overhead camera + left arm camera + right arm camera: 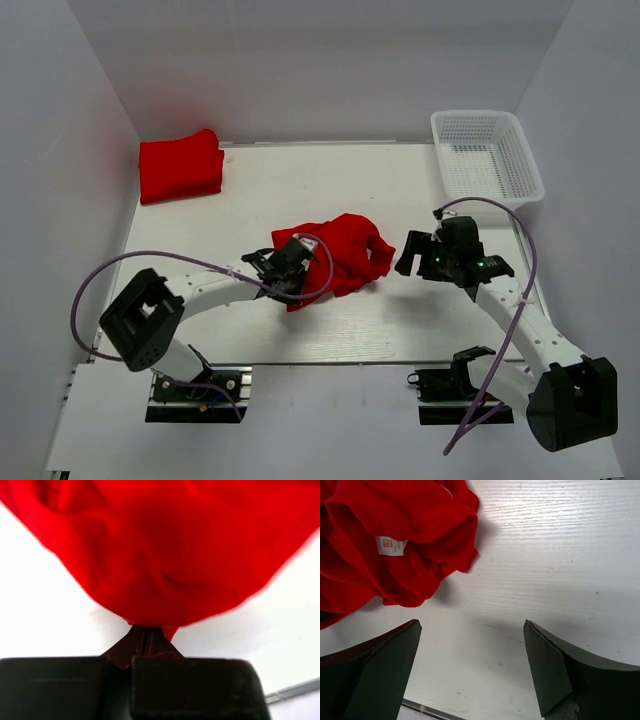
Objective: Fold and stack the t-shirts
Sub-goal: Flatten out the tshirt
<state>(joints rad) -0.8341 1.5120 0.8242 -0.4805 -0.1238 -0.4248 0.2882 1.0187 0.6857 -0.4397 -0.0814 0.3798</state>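
Red crumpled t-shirt (345, 255) on the counter (250, 190) is pinched by the clenched left hand (145, 636); the right hand (471, 630) hangs released beside it. Spreading is judged underway; next, a second edge must be grasped.

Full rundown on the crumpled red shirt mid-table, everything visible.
The crumpled t-shirt is plain bright red soft cloth, bunched in an unfolded heap on the middle of the table. A small white label shows among its folds. The left gripper is shut on one edge, drawing the cloth to a point. The right gripper stands open beside it, not touching.
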